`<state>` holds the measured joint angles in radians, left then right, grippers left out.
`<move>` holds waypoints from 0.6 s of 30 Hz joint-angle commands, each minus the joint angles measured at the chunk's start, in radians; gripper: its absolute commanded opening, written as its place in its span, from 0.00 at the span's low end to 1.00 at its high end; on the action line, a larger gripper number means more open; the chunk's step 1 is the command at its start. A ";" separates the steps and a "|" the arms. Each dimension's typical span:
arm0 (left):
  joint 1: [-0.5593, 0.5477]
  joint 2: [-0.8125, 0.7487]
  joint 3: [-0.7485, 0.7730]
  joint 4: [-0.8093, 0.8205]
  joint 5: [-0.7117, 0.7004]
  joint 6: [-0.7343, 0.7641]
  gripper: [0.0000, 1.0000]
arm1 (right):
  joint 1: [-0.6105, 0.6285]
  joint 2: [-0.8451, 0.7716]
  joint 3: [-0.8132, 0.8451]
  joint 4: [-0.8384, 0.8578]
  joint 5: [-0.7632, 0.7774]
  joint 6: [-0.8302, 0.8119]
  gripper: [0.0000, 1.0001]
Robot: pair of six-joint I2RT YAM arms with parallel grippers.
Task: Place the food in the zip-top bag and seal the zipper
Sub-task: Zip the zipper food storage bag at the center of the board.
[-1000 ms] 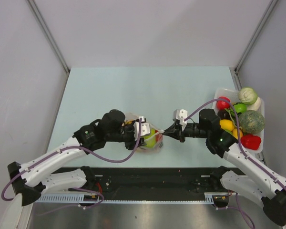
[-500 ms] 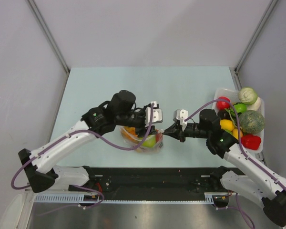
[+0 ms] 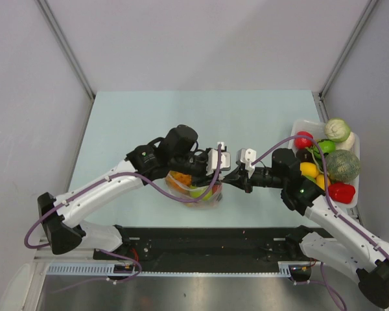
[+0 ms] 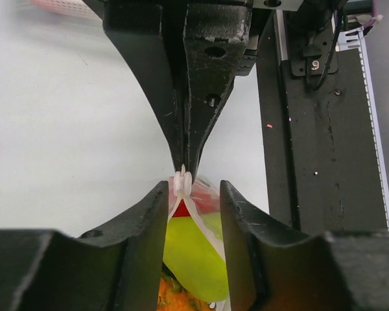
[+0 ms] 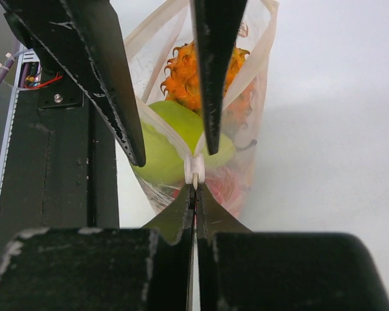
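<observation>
Right gripper [image 5: 194, 194] is clamped fully shut on the end of the zipper [image 5: 196, 170], holding up that corner of the zip-top bag [image 3: 194, 193], which sits on the worktop [image 3: 149, 116] between the arms. Left gripper [image 4: 189, 194] is about a third open, jaws straddling the strip right beside that pinch, not squeezing it. Bag looks thin, crinkly and floppy, with the green ball [image 5: 165, 139] and orange ruffled piece [image 5: 198, 81] bulging inside, so I'd grab the stiffer zipper strip, not the film.

left tool [image 4: 192, 194] stands parted, tip to tip with the right tool [image 5: 194, 194], which is pinched tight.
</observation>
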<state>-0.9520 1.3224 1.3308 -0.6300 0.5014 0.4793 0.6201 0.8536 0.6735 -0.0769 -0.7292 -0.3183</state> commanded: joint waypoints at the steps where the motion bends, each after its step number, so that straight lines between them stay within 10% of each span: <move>1: -0.011 0.006 -0.005 0.055 0.034 -0.022 0.40 | 0.004 -0.019 0.009 0.063 -0.003 -0.007 0.00; 18: -0.011 0.031 -0.041 0.041 0.028 -0.018 0.18 | 0.004 -0.045 0.008 0.037 -0.001 -0.028 0.00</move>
<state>-0.9577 1.3590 1.3033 -0.5999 0.5026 0.4709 0.6209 0.8333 0.6693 -0.0879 -0.7303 -0.3218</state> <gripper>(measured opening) 0.232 0.009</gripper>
